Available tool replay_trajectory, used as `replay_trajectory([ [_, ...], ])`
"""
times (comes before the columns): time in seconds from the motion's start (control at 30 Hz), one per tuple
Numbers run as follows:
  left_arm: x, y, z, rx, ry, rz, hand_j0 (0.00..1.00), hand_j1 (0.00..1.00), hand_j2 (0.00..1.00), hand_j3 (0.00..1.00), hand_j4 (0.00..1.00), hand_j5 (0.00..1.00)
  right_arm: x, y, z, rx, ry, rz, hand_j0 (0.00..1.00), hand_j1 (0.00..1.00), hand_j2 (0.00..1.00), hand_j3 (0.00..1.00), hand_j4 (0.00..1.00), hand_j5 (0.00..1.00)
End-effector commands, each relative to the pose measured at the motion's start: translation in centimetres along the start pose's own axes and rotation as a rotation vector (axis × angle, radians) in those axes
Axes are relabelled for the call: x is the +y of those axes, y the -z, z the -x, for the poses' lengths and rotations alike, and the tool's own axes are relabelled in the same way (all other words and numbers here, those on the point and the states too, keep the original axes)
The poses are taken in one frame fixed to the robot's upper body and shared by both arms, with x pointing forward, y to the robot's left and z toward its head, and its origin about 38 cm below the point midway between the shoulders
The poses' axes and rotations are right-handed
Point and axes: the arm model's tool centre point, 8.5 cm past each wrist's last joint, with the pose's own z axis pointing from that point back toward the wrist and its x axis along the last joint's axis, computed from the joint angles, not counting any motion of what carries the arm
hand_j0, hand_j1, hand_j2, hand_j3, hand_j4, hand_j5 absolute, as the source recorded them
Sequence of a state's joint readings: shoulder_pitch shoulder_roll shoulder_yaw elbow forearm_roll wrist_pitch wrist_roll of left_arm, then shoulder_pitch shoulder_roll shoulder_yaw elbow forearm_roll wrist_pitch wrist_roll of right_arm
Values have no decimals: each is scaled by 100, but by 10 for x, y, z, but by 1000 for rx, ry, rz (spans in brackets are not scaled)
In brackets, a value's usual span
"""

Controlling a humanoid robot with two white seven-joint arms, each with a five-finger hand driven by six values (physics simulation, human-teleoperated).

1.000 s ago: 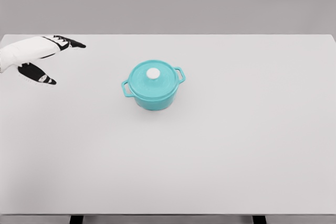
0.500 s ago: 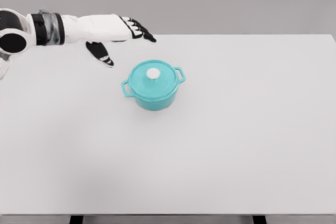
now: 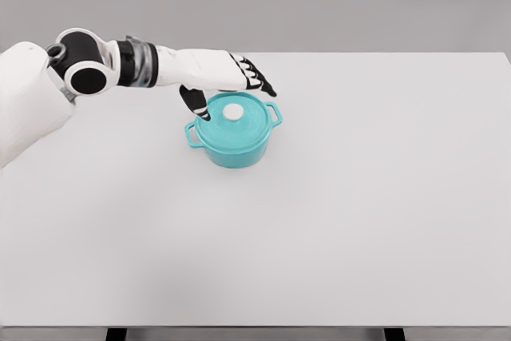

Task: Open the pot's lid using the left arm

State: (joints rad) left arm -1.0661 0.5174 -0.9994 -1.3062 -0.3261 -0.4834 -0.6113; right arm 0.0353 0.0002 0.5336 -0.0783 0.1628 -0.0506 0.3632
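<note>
Left hand (image 3: pixel 227 77) moved in above lid (image 3: pixel 234 120); pot (image 3: pixel 233 140) alone on table (image 3: pixel 359 197).

Pot (image 3: pixel 233 140) placed on table (image 3: pixel 359 213), left of centre, toward far edge. Lid (image 3: pixel 234 121) seated on pot, knob (image 3: pixel 233 111) at lid centre. Left hand (image 3: pixel 222 77) positioned above pot's rear-left rim, arm extended from left.

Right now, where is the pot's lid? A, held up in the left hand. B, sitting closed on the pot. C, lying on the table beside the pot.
B: the teal lid sits flat on the pot, white knob up; the left hand hovers open.
</note>
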Motion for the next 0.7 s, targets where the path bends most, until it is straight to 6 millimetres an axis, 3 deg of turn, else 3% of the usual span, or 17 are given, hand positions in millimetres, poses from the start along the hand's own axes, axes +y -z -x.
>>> replay_trajectory([
  [0.0, -3, 2, 1, 5, -4, 9, 95, 95, 95, 95, 95, 95, 0, 0, 0, 0, 0, 0, 100, 100, 100, 100, 100, 100],
  [0.33, -19, 11, 13, 35, -35, 52, 89, 89, 89, 89, 89, 89, 0, 0, 0, 0, 0, 0, 100, 100, 100, 100, 100, 100],
  [0.47, -21, 14, 10, 26, -29, 66, 73, 73, 73, 73, 73, 73, 0, 0, 0, 0, 1, 0, 100, 100, 100, 100, 100, 100],
  [0.67, -22, 15, 9, 24, -29, 68, 73, 73, 73, 73, 73, 73, 0, 0, 0, 0, 0, 0, 100, 100, 100, 100, 100, 100],
])
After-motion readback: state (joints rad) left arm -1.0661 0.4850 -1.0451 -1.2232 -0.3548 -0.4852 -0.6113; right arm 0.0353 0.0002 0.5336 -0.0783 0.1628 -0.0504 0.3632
